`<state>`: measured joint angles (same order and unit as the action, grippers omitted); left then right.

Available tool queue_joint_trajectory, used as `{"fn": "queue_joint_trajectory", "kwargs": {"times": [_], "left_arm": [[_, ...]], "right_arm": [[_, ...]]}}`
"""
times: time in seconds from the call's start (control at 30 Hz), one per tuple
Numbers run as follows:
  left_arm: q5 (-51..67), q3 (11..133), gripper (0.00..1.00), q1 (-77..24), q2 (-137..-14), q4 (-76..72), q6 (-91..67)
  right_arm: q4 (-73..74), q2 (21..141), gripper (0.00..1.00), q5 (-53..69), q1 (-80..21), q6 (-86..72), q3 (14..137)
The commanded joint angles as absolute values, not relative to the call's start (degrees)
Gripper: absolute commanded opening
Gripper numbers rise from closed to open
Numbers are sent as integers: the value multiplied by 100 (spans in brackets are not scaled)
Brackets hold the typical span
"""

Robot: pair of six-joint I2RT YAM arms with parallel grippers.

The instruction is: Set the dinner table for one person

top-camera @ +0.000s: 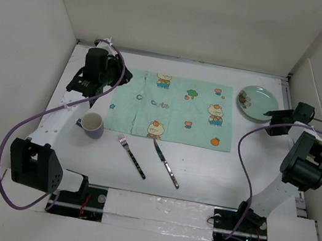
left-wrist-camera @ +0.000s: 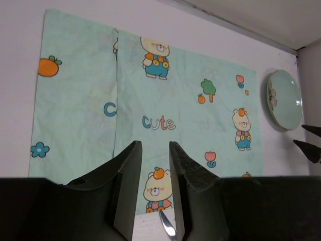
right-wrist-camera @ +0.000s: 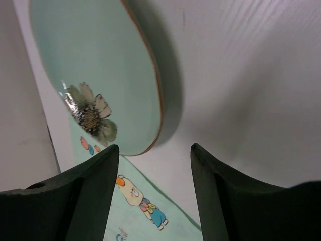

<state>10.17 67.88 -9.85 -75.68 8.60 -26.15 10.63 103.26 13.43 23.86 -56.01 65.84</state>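
The dinner table (top-camera: 214, 173) is the white surface. A mint-green cartoon placemat (top-camera: 181, 110) lies on it at the centre back. A pale green plate (top-camera: 257, 103) with a flower print sits to the placemat's right. A fork (top-camera: 131, 156) and a knife (top-camera: 166, 164) lie in front of the placemat, and a purple mug (top-camera: 91, 124) stands at the front left. My left gripper (top-camera: 124, 76) hovers at the placemat's left edge, slightly open and empty (left-wrist-camera: 155, 150). My right gripper (top-camera: 268, 122) is open and empty, just beside the plate's near rim (right-wrist-camera: 154, 150).
White wall panels enclose the table on the left, back and right. In the left wrist view the plate (left-wrist-camera: 284, 99) and the right gripper's fingertips (left-wrist-camera: 308, 140) show at the right, and the knife's tip (left-wrist-camera: 168, 226) at the bottom. Purple cables loop beside both arms.
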Motion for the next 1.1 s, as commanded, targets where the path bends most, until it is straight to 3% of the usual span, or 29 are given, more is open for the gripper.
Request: {"fn": "queue_joint_trajectory", "kwargs": {"times": [0.0, 0.2, 0.4, 0.5, 0.67, 0.8, 0.83, 0.97, 1.07], "left_arm": [[1125, 6557, 26, -1046, -7365, 879, -2540], [1169, 6477, 26, -1046, -7418, 853, -2531], [1099, 6671, 26, -1046, -7611, 835, -2522], [1055, 6741, 26, -1046, -7690, 765, -2558], [897, 6741, 25, -1046, -7647, 633, -2593], [826, 6671, 24, -984, -7524, 563, -2575], [800, 6645, 24, -984, -7480, 580, -2566], [721, 6645, 22, -984, -7392, 685, -2470], [764, 6723, 21, -984, -7435, 782, -2426]], "right_arm": [[502, 10607, 64, 1512, 2312, -6046, 6776], [798, 11214, 62, 1486, 2312, -6214, 7268], [1343, 11513, 54, 1108, 2145, -6433, 7750], [1897, 11715, 42, 906, 2092, -6504, 8094], [2732, 12067, 32, 502, 1986, -6618, 8929], [3225, 12278, 6, 352, 1925, -6653, 9299], [3208, 12244, 0, 386, 1925, -6653, 9273], [2428, 11586, 0, 220, 1925, -6373, 8528], [1007, 10753, 0, 560, 2118, -6091, 7640]]}}
